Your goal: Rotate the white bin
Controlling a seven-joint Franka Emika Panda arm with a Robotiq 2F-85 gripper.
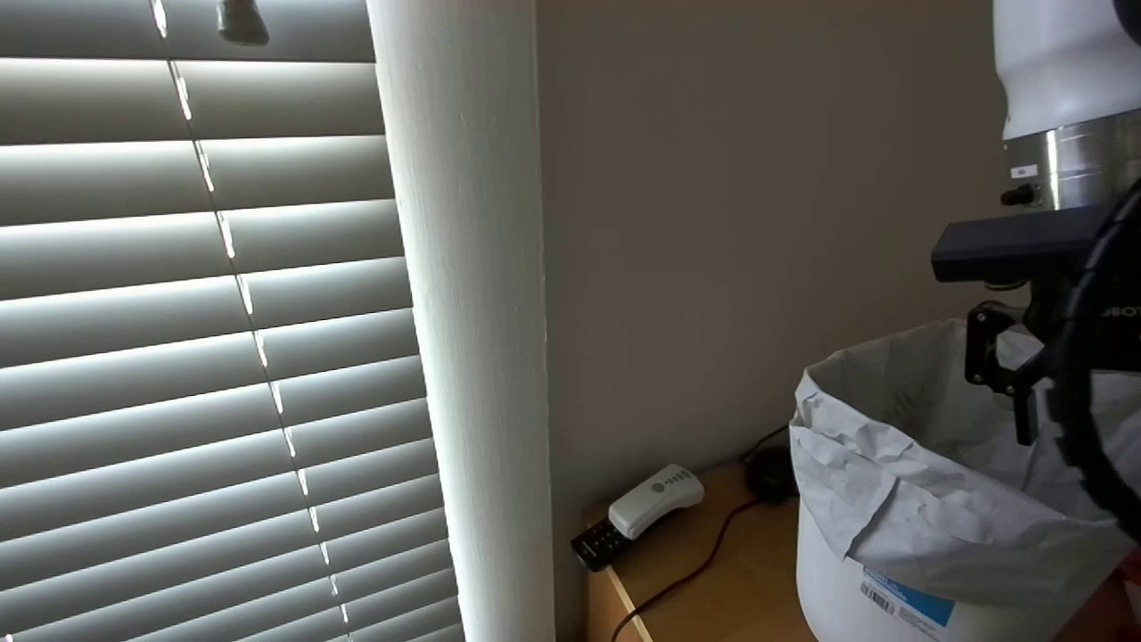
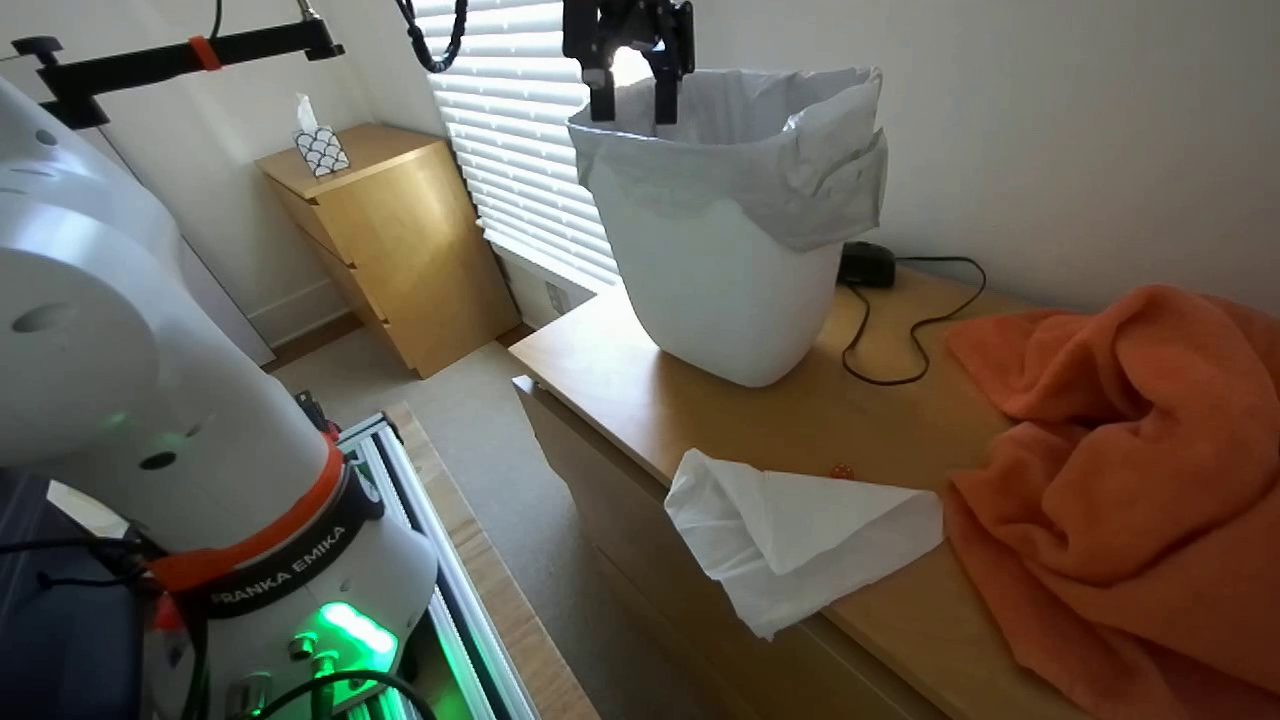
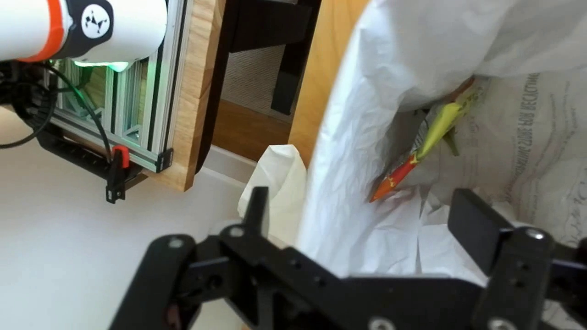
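exterior view, smooth tapered white bin (image 2: 715, 290), crinkled bag (image 2: 825, 180), end effector (image 2: 633, 112) jaws apart

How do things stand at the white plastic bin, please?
Black two-fingered gripper open, at rim of lined white plastic bin. Bin upright, not gripped. Small corded black box close by, possibly obstructing.
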